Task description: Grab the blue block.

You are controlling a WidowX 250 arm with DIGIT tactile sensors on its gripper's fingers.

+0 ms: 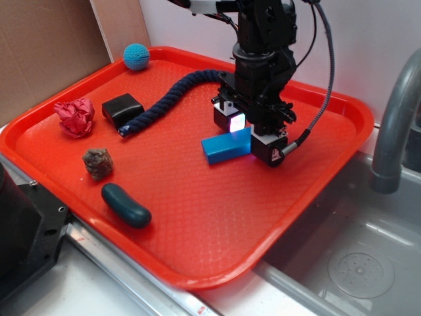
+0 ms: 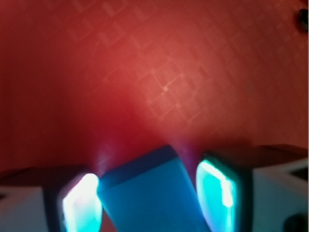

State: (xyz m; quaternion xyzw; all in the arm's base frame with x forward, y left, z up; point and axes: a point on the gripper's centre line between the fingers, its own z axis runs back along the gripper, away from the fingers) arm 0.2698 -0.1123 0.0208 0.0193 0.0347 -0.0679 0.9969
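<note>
The blue block (image 1: 222, 147) lies flat on the red tray (image 1: 217, 224), a little right of its middle. My gripper (image 1: 248, 136) is lowered over the block's right end, one lit finger on each side. In the wrist view the block (image 2: 145, 193) sits skewed between the glowing pads (image 2: 79, 205). Its upper left corner is close against the left pad, and a narrow gap shows beside the right pad (image 2: 217, 188). The jaws stand open around the block, which rests on the tray.
On the tray's left part are a dark navy rope (image 1: 174, 95), a black box (image 1: 122, 107), a crumpled red ball (image 1: 75, 117), a brown lump (image 1: 98, 162) and a dark green oblong (image 1: 125, 205). A light-blue crocheted ball (image 1: 136, 56) sits at the back. A sink and faucet (image 1: 395, 125) lie right.
</note>
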